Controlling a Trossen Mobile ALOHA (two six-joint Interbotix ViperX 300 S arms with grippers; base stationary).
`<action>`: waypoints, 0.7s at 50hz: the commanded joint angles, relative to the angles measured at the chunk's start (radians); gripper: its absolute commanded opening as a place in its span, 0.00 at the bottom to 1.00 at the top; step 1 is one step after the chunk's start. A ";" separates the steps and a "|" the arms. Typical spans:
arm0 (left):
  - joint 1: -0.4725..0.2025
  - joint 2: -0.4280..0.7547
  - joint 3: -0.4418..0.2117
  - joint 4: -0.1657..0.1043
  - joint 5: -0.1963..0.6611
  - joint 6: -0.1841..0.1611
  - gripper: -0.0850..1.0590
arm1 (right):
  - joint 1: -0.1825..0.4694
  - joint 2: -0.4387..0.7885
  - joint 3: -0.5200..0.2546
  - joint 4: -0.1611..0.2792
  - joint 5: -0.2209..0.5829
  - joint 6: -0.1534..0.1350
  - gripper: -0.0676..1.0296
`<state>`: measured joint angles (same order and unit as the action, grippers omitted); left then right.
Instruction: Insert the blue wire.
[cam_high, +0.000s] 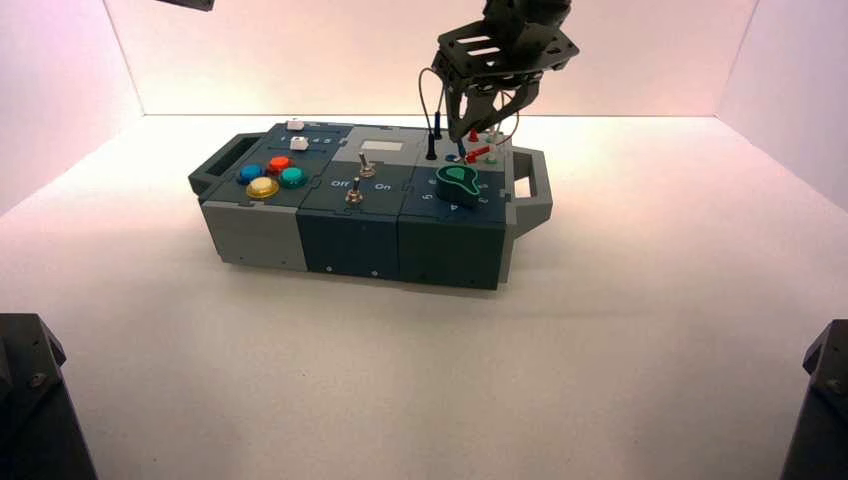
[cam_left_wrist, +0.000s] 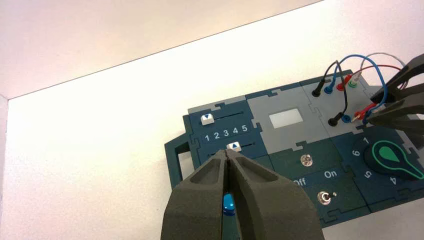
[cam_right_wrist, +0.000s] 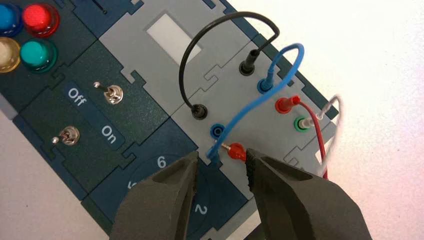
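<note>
The blue wire (cam_right_wrist: 280, 60) has one plug seated in a blue socket in the rear row (cam_right_wrist: 263, 86). It loops over, and its free end (cam_right_wrist: 212, 152) lies on the panel next to the empty blue socket (cam_right_wrist: 217, 131). My right gripper (cam_right_wrist: 221, 159) is open low over the box's right rear (cam_high: 480, 135), with a finger on each side of that free end. It also shows in the left wrist view (cam_left_wrist: 371, 107). My left gripper (cam_left_wrist: 227, 156) is shut and empty, held above the box's left end.
The box (cam_high: 250, 235) stands mid-table. A loose red plug (cam_right_wrist: 236, 151) lies by the blue wire's free end. A black wire (cam_right_wrist: 210, 35) bridges two sockets. The green knob (cam_left_wrist: 392, 157), two toggles (cam_right_wrist: 114, 93) and the coloured buttons (cam_high: 270, 175) are on top.
</note>
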<state>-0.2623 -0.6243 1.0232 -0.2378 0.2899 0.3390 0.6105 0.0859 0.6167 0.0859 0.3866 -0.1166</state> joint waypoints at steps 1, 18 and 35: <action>-0.005 -0.003 -0.031 0.002 0.000 0.005 0.05 | 0.003 -0.003 -0.041 -0.005 0.009 -0.003 0.53; -0.023 -0.003 -0.063 0.002 0.078 0.005 0.05 | 0.003 0.023 -0.072 -0.014 0.060 -0.003 0.50; -0.069 -0.003 -0.084 -0.074 0.150 0.002 0.05 | 0.003 0.031 -0.078 -0.015 0.069 -0.002 0.23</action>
<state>-0.3298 -0.6228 0.9787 -0.2899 0.4264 0.3375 0.6105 0.1319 0.5660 0.0736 0.4587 -0.1166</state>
